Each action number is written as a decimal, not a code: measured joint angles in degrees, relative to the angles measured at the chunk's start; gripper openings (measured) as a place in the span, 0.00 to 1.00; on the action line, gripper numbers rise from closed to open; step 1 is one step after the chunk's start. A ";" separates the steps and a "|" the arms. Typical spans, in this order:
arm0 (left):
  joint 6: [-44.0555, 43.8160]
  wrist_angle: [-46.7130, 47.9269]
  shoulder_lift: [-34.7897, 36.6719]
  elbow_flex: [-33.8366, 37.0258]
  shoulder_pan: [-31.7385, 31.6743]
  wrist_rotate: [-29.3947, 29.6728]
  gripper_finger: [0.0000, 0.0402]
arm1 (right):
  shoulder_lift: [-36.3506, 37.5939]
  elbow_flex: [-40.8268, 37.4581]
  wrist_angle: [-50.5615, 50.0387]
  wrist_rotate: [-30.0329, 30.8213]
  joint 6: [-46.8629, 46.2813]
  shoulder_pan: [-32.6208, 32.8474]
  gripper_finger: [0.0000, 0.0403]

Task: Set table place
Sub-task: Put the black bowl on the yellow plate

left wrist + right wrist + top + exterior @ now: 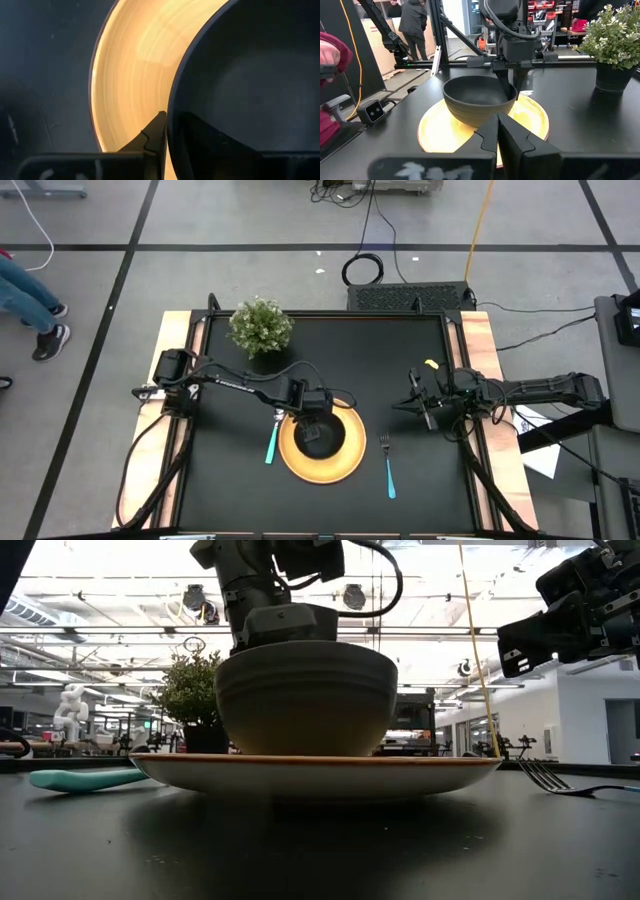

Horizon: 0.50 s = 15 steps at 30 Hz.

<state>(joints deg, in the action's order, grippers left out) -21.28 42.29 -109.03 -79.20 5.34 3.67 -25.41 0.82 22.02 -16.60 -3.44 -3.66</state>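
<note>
Two fingers of the left gripper [506, 82] pinched the bowl [477, 102] rim at twelve o'clock, seen from the right wrist, whose own right gripper [498, 131] stood closed

Matte black table [230, 480], round yellow plate [345, 461], teal-handled spoon [272, 442], teal-handled fork [388, 467], bushy green potted plant [261, 326]

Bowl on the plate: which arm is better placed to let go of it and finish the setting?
Left. Its pincer straddles the black bowl rim on the yellow plate, one finger inside, one outside. The right pincer, shut, waits beyond the fork.
</note>
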 joint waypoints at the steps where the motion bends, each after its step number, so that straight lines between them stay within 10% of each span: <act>1: -0.01 -0.14 0.00 0.00 0.01 0.37 0.18 | 0.00 0.00 0.00 0.00 0.00 0.00 0.00; 15: 2.10 -2.33 0.69 -1.09 1.22 1.96 0.20 | 0.00 0.00 0.00 0.00 0.00 0.02 0.00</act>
<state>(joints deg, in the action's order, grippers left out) -19.18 39.97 -108.34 -80.29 6.57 5.63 -25.41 0.82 22.02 -16.60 -3.44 -3.64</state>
